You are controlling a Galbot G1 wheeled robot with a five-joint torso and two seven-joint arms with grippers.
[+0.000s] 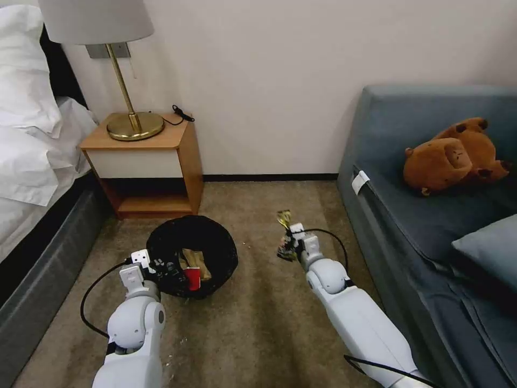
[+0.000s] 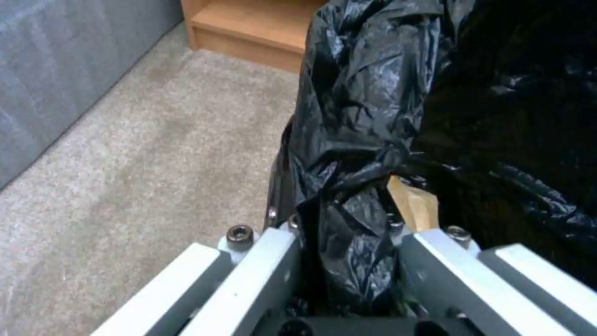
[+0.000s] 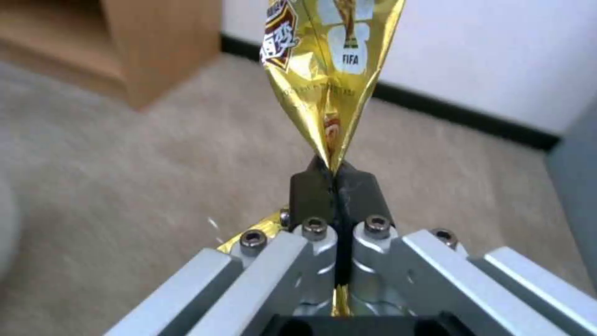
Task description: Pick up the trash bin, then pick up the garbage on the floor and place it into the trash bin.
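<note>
My right pincer (image 3: 336,186) is closed on the gold snack wrapper (image 3: 323,70), which stands up lengthwise from it. To its left, well apart, my left pincer (image 2: 348,242) clamps the trash bin (image 1: 192,262) rim, seemingly above the carpet (image 1: 258,323).

Open carpet between bin and sofa

Bare beige carpet (image 1: 258,302) lies open; wooden nightstand (image 1: 156,161), grey bed frame (image 1: 48,280) and blue-grey sofa (image 1: 409,226) hem it.
</note>
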